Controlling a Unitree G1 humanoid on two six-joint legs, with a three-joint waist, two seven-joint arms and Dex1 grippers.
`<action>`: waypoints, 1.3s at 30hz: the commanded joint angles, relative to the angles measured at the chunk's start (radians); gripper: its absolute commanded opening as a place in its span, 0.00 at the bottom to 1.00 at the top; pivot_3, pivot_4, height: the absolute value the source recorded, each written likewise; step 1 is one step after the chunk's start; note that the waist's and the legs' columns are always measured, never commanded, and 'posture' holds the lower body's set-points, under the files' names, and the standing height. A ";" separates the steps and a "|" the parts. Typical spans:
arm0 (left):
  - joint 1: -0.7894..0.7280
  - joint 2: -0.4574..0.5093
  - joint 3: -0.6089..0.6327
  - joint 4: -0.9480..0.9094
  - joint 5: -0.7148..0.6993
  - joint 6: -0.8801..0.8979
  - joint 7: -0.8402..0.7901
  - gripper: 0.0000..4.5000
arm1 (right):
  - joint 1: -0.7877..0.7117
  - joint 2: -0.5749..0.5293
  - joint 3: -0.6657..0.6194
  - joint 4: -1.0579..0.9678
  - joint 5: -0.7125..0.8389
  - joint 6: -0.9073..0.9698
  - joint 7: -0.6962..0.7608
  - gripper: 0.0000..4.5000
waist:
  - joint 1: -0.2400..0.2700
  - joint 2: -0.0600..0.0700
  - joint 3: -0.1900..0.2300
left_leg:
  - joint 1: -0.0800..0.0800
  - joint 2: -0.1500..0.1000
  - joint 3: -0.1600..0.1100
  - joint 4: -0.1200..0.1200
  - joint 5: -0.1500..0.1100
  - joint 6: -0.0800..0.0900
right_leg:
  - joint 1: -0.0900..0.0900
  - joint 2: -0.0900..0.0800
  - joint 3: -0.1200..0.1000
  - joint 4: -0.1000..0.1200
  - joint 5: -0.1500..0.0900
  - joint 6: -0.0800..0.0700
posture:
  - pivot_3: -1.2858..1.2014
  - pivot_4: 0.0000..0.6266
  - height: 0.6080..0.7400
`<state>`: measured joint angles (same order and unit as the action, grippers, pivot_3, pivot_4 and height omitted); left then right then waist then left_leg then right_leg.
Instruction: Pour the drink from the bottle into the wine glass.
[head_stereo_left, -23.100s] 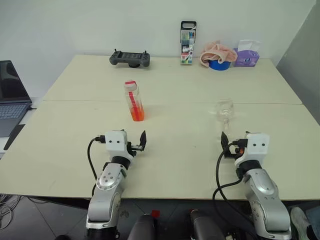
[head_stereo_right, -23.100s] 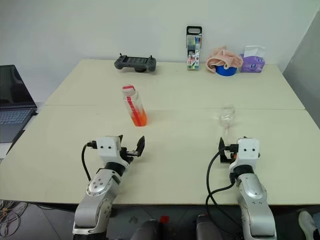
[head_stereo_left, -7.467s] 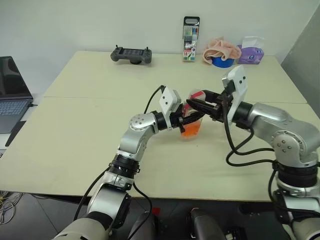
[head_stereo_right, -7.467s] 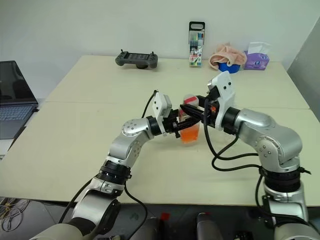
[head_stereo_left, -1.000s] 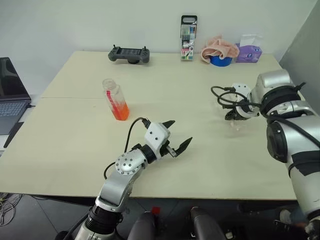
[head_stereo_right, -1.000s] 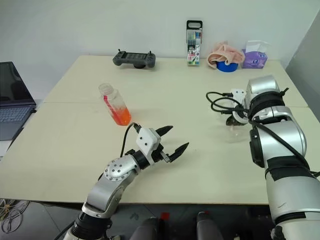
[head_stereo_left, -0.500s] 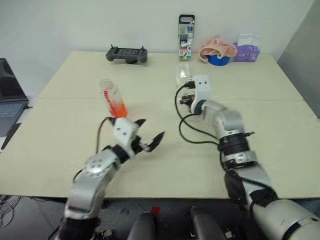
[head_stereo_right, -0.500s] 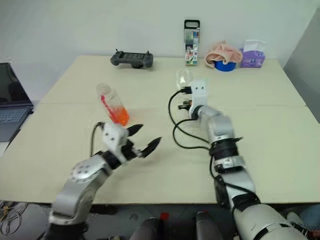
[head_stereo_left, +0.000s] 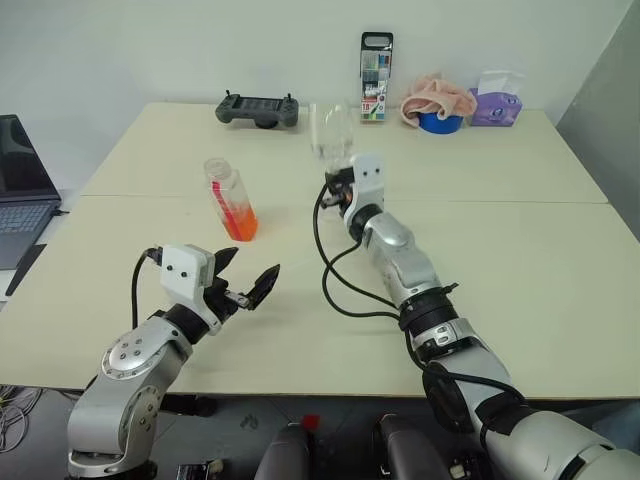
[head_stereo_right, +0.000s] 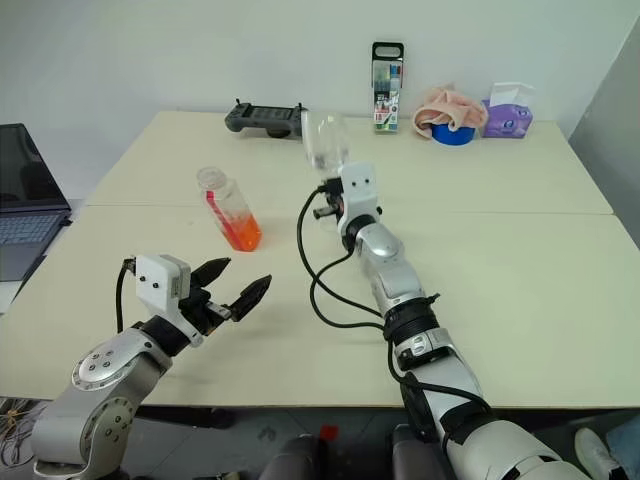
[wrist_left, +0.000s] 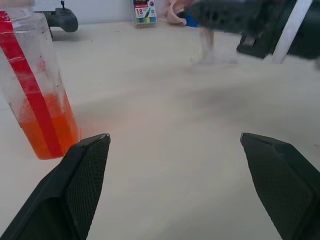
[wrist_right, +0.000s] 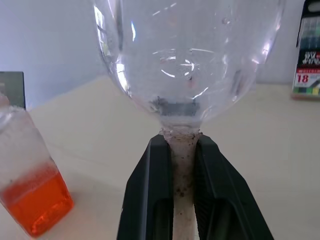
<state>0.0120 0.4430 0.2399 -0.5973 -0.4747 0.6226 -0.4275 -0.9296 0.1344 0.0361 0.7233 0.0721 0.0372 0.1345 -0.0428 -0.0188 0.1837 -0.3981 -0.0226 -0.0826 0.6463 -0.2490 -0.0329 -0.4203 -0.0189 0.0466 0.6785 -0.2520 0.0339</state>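
The bottle (head_stereo_left: 229, 198) stands upright left of the table's middle, a red strip down its side. The orange-red drink (head_stereo_left: 241, 223) fills its lower part. My right gripper (head_stereo_left: 336, 178) is shut on the stem of the wine glass (head_stereo_left: 331, 135) and holds it upright above the table, to the right of the bottle and a little behind it. In the right wrist view both black fingers (wrist_right: 151, 199) clamp the stem below the empty bowl (wrist_right: 190, 55). My left gripper (head_stereo_left: 246, 284) hangs open in front of the bottle, nothing between its fingers (wrist_left: 75, 187).
A game controller (head_stereo_left: 258, 108), a marker pack (head_stereo_left: 375, 65), a pink cloth on a blue bowl (head_stereo_left: 437, 105) and a tissue box (head_stereo_left: 497, 100) line the far edge. A laptop (head_stereo_left: 20, 190) sits off the table's left side.
My right arm has swung the wine glass from the table's right side leftward to beside the bottle. My left gripper has drawn back to the left, still open.
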 joint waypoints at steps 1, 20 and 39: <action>0.004 0.007 0.005 -0.047 -0.021 0.002 0.007 1.00 | -0.058 0.071 0.014 0.049 -0.017 -0.047 -0.038 0.05 | -0.001 0.000 0.000 | 0.000 0.000 0.000 0.000 0.000 0.000 | 0.000 0.000 0.000 0.000 0.000 0.000 | 0.52 0.24 1.00; -0.062 0.004 -0.054 -0.002 -0.031 0.025 0.012 1.00 | 0.226 -0.041 0.079 -0.050 -0.074 -0.057 0.052 0.05 | -0.003 -0.001 -0.002 | 0.007 0.000 -0.001 -0.001 0.000 0.000 | 0.008 0.000 -0.002 -0.002 0.000 0.000 | 0.52 0.24 1.00; -0.098 -0.003 -0.070 0.028 -0.032 0.019 0.029 1.00 | 0.237 -0.047 0.119 -0.117 -0.103 0.017 0.121 0.12 | -0.009 -0.002 -0.002 | 0.016 0.001 -0.001 -0.002 -0.001 -0.001 | 0.016 0.001 -0.002 -0.003 -0.003 -0.003 | 0.52 0.24 1.00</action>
<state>-0.0771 0.4416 0.1630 -0.5487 -0.4969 0.6525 -0.4031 -0.6957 0.0868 0.1397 0.5822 -0.0187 0.0137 0.2425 -0.0519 -0.0209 0.1817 -0.3823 -0.0219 -0.0839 0.6439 -0.2496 -0.0335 -0.4048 -0.0183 0.0447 0.6760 -0.2547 0.0304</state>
